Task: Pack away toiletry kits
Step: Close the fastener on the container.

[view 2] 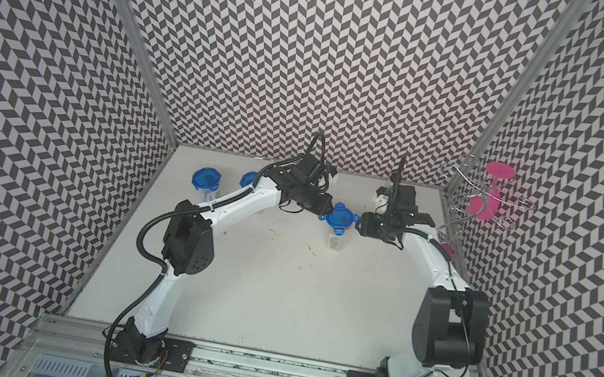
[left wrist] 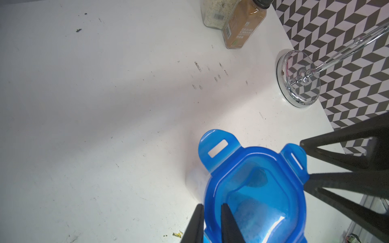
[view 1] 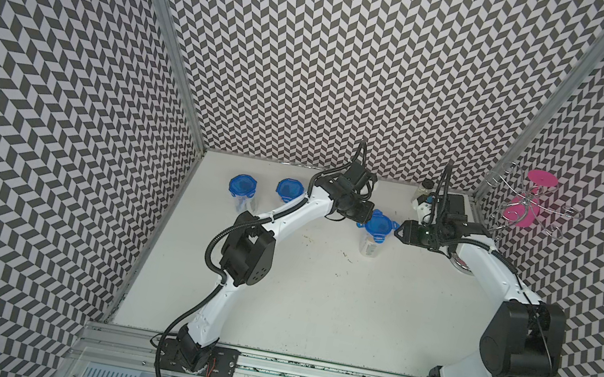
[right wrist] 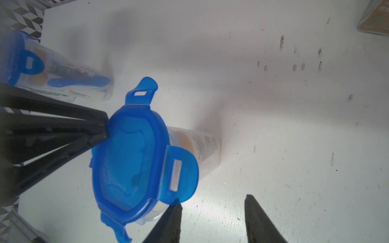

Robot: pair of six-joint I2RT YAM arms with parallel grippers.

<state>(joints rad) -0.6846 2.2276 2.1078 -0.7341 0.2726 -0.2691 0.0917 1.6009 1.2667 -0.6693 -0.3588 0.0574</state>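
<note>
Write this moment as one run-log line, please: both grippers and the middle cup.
middle cup: upright, blue lid on, tabs unlatched | left gripper: slightly open at lid rim | right gripper: open beside a tab

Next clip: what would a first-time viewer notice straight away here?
Both arms meet at the blue lid of the clear cup mid-table, its tabs flared out: the left tool is slightly open at its rim, the right tool stands open beside a tab. Two more lidded cups stand back left; a wire stand with pink discs rises at the right wall.
</note>
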